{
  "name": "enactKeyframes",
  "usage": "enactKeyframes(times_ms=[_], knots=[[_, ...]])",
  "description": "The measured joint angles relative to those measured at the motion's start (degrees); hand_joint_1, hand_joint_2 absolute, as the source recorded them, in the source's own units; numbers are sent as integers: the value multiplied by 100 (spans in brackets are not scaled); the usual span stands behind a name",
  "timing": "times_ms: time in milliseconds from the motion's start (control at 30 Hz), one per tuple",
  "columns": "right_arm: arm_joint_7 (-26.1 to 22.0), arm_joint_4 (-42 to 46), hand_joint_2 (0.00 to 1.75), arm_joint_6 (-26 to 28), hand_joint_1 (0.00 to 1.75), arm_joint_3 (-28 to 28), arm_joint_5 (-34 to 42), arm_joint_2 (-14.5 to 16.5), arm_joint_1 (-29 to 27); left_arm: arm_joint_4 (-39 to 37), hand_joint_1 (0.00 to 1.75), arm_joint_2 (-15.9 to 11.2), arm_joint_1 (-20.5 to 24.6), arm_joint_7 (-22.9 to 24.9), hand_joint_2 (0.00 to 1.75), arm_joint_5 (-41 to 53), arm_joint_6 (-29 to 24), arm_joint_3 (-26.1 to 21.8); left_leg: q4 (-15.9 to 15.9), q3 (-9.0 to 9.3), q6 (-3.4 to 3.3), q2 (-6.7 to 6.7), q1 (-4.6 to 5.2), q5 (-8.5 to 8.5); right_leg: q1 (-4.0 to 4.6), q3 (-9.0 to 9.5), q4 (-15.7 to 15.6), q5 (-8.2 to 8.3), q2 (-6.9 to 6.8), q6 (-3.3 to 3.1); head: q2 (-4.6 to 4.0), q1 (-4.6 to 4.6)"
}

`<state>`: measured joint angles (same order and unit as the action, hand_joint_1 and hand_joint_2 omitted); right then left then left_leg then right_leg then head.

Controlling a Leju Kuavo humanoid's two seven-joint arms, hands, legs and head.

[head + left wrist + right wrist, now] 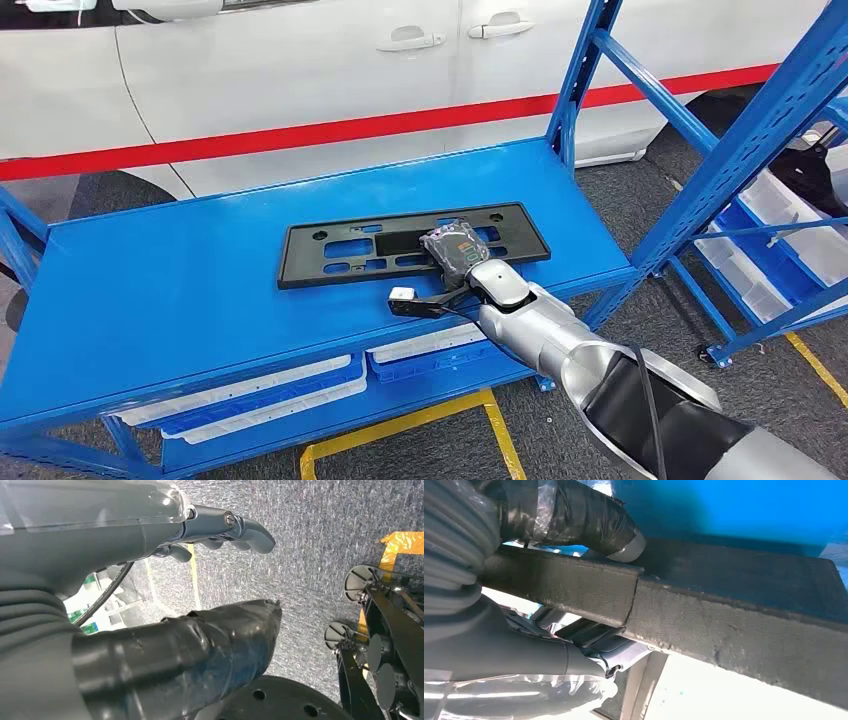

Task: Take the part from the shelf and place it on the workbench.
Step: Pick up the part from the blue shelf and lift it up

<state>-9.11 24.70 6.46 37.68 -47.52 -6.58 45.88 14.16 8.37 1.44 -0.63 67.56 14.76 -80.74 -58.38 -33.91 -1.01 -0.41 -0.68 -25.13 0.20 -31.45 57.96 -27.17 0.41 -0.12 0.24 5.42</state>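
The part (pixel 400 245) is a flat black rectangular frame with cut-outs, lying on the blue shelf board (pixel 200 290). My right hand (pixel 458 250) reaches in from the lower right and sits over the part's near right edge. In the right wrist view, the taped thumb (pixel 589 522) lies on one face of the part's edge (pixel 724 615) and the other fingers (pixel 524 655) curl under the opposite face, so the hand grips it. My left hand (pixel 150 540) hangs over grey floor with thumb and fingers apart, holding nothing.
A white car with a red stripe (pixel 300 60) stands right behind the shelf. A blue upright (pixel 580 70) rises at the board's back right corner. A second blue rack (pixel 760 130) with white bins (pixel 790 225) stands to the right. More bins (pixel 270 385) sit under the board.
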Motion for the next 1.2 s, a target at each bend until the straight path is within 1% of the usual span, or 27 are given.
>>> enactKeyframes(times_ms=[100, 233, 300, 367, 400, 467, 567, 633, 667, 700, 733, 767, 833, 867, 900, 933, 967, 1000, 1033, 1067, 1100, 1133, 1167, 1200], knots=[[-19, 0, 175, 2, 175, 0, -2, 0, -1, 0, 0, 0, 0, -18, 0, -2, 10, 0, 0, 0, 0, 0, 0, 0, 0, 0, 0, 0, 0, 0, 0, 0], [-62, 0, 175, 12, 175, -1, -16, -1, -5, 0, 0, 0, 1, -61, 175, -13, 13, 0, 0, 0, 0, 1, 0, 0, -1, -1, 0, 0, 0, 0, 0, 0], [-162, 2, 175, 26, 175, -1, 26, -2, -7, 0, 0, 0, 1, -114, 175, -23, -16, 0, 0, 0, 0, 1, 0, 0, -1, -1, 0, 0, 0, 0, 0, 0], [-544, 129, 175, -1, 175, -4, 271, -57, -15, 2, 0, 0, -3, -176, 175, -28, -73, -1, -1, -1, 0, 1, 1, -1, -2, 0, -1, 0, 0, 1, 0, 0], [-781, 353, 175, -86, 175, -11, 480, -145, -37, 13, 0, 0, -7, -192, 175, -31, -97, -2, -7, -6, -6, 0, 10, -4, -11, -1, -3, 3, -1, 6, 0, 0], [-1010, 1174, 175, -360, 175, -54, 871, -411, -130, 66, 0, 5, -20, -189, 175, -33, -116, -3, -22, -20, -21, -1, 28, -13, -32, -12, -3, 6, 1, 21, 0, 1], [-945, 2412, 175, -613, 175, -173, 1131, -739, -233, 154, 0, 14, -33, -176, 175, -21, -109, -6, -33, -32, -51, 4, 53, -26, -61, -30, -3, 4, 13, 48, 0, 0], [-953, 3029, 175, -655, 175, -241, 1204, -911, -293, 186, 0, 16, -33, -174, 175, 3, -115, -5, -20, -28, -92, -1, 60, -4, -72, -21, -16, 16, 9, 82, 1, 0], [-967, 3289, 175, -661, 175, -265, 1234, -989, -332, 195, 0, 23, -32, -172, 175, 19, -118, -5, 18, -13, -119, 2, 43, 26, -75, -17, -10, 0, 3, 99, 1, 0], [-986, 3507, 175, -661, 175, -286, 1257, -1063, -368, 199, 0, 30, -32, -168, 175, 38, -119, -4, 68, 6, -147, 3, 27, 62, -73, -30, 37, -51, -2, 117, 1, 2], [-1011, 3693, 175, -656, 175, -306, 1271, -1129, -401, 202, 0, 38, -30, -162, 175, 56, -119, -4, 119, 22, -172, 8, 9, 92, -75, -90, 184, -175, -4, 131, 1, 3], [-1034, 3859, 175, -649, 175, -328, 1280, -1196, -439, 203, 0, 45, -29, -155, 175, 71, -119, -4, 152, 30, -189, 12, -4, 113, -84, -202, 443, -356, -7, 146, 1, 4], [-1068, 4135, 175, -628, 175, -362, 1302, -1309, -534, 205, 0, 46, -29, -143, 175, 96, -125, -4, 154, 13, -205, 13, -3, 122, -110, -531, 1172, -725, -7, 179, 0, 3], [-1084, 4260, 175, -618, 175, -368, 1315, -1362, -595, 205, 0, 46, -30, -137, 175, 110, -130, -4, 142, 2, -203, 14, -5, 121, -131, -651, 1441, -793, -8, 198, 0, 4], [-1100, 4382, 175, -609, 175, -369, 1326, -1413, -652, 205, 0, 47, -30, -132, 175, 124, -134, -4, 125, -10, -199, 15, -11, 118, -157, -684, 1524, -747, -10, 219, 0, 3], [-1117, 4506, 175, -601, 175, -370, 1333, -1463, -697, 205, 0, 49, -30, -126, 175, 138, -138, -4, 97, -25, -185, 15, -22, 110, -188, -611, 1387, -596, -14, 243, 0, 3], [-1127, 4622, 175, -592, 175, -373, 1336, -1508, -724, 205, 0, 51, -29, -121, 175, 150, -139, -4, 59, -43, -161, 14, -35, 97, -221, -437, 1053, -386, -20, 269, 0, 4], [-1132, 4723, 175, -577, 175, -383, 1338, -1543, -735, 207, 0, 50, -29, -118, 175, 153, -142, -4, 16, -69, -125, 11, -44, 83, -235, -245, 682, -250, -22, 292, 0, 4], [-1133, 4815, 175, -561, 175, -395, 1339, -1573, -742, 208, 0, 51, -27, -114, 175, 156, -145, -4, -23, -94, -77, 6, -47, 75, -230, -103, 400, -143, -10, 285, 1, 3], [-1133, 4885, 175, -547, 175, -408, 1340, -1597, -749, 209, 0, 50, -26, -111, 175, 156, -148, -4, -56, -118, -30, 0, -46, 77, -218, -25, 225, -104, 1, 266, 1, 3], [-1133, 4941, 175, -537, 175, -419, 1341, -1615, -759, 210, 0, 49, -25, -110, 175, 157, -151, -4, -69, -139, 20, -7, -40, 94, -192, -24, 186, -116, 16, 232, 1, 1], [-1132, 4988, 175, -533, 175, -424, 1342, -1630, -772, 210, 0, 51, -27, -109, 175, 157, -152, -4, -70, -154, 66, -13, -40, 120, -172, -58, 197, -82, 26, 183, 2, 0], [-1133, 5024, 175, -532, 175, -427, 1342, -1640, -781, 210, 0, 50, -29, -108, 175, 157, -152, -4, -76, -176, 105, -16, -48, 133, -177, -90, 185, -63, 20, 135, 1, 1], [-1133, 5060, 175, -531, 175, -428, 1342, -1644, -789, 210, 0, 51, -32, -106, 175, 157, -152, -4, -115, -215, 136, -12, -56, 82, -177, -129, 181, -27, 11, 75, 1, -1]])
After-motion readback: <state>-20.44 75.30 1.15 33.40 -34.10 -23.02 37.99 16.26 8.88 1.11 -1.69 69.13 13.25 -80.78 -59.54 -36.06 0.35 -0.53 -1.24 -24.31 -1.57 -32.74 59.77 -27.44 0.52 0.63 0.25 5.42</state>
